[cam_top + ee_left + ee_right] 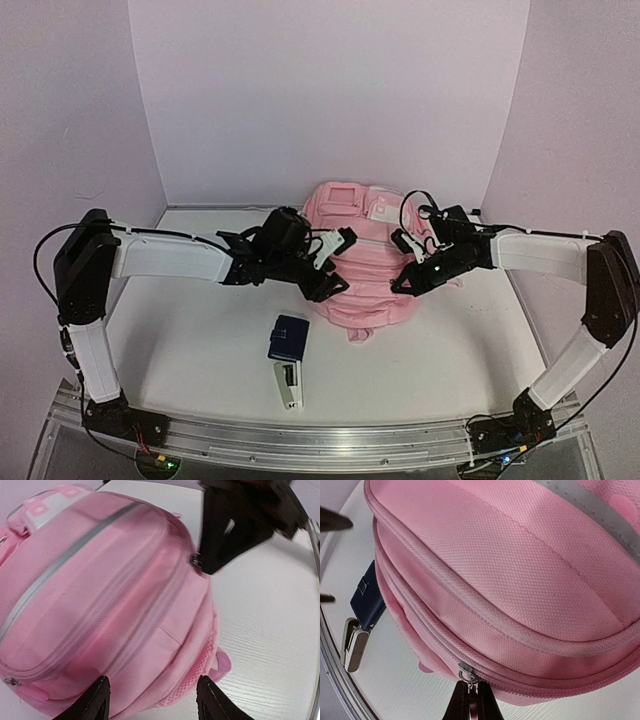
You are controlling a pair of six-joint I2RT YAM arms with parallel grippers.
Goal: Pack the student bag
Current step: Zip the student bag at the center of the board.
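The student bag [365, 265] lies flat on the surface [180, 330], zipped shut. The right hand [470, 692] pinches the zipper pull [466, 672] at the bag's near-right edge, likely to open a pocket. The left hand [152, 685], spread, hovers above the bag.

This is a lab booth (white walls [330, 100], aluminium rail [330, 442]).

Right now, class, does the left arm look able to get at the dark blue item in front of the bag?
Probably yes. The left gripper hangs open over the student bag, holding nothing, and the dark blue item lies uncovered nearby, on that arm's side.
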